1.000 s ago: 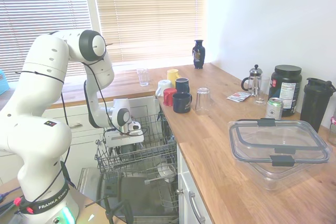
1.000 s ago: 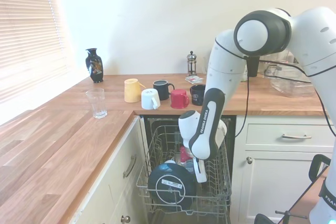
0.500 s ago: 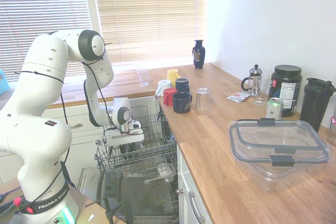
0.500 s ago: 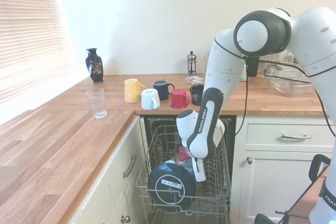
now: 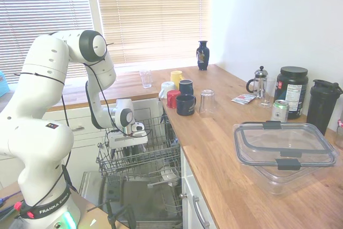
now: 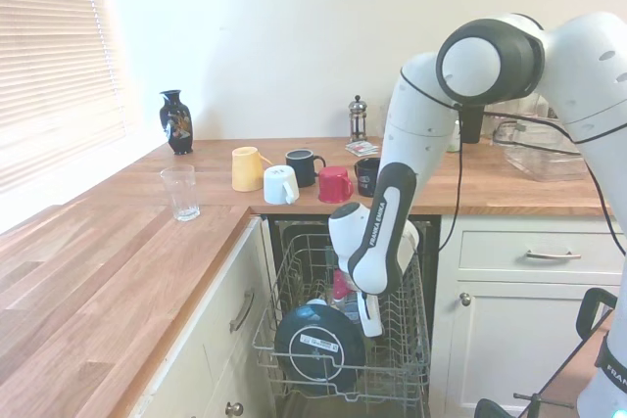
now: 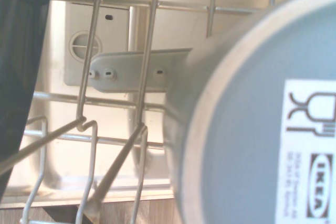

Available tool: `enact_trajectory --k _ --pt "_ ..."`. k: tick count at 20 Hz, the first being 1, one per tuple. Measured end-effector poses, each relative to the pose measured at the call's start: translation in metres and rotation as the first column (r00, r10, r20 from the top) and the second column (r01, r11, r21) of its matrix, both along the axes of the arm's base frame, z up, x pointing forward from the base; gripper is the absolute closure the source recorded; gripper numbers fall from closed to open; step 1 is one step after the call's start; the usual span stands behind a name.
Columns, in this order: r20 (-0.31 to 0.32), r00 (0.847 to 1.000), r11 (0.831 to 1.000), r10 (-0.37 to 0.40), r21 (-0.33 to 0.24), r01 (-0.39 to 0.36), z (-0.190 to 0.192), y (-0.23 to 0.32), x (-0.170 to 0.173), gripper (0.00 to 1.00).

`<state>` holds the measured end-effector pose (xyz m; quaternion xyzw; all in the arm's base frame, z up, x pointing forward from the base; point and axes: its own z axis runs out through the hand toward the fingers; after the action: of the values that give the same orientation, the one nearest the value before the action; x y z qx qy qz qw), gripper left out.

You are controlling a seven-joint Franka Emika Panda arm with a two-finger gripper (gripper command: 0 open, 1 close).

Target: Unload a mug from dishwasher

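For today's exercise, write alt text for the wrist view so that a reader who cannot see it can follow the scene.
A grey mug seen base-on fills much of the close-up, a white label with dark printed symbols on its underside. Beside it run the thin wires of the rack, with pale parts of the dishwasher blurred behind them.

The first exterior view looks down along the wooden worktop (image 5: 225, 132), arm entering from the left. The second exterior view faces it, arm on the right. Both share the pulled-out grey wire rack (image 5: 140, 160) (image 6: 397, 364). The wrist view sits close above it.
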<state>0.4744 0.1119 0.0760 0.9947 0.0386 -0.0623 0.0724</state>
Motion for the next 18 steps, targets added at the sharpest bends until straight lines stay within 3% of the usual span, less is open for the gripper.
enact_trajectory --k 18 --pt "0.074 0.994 0.997 -0.08 0.008 0.079 0.062 -0.026 0.015 1.0"
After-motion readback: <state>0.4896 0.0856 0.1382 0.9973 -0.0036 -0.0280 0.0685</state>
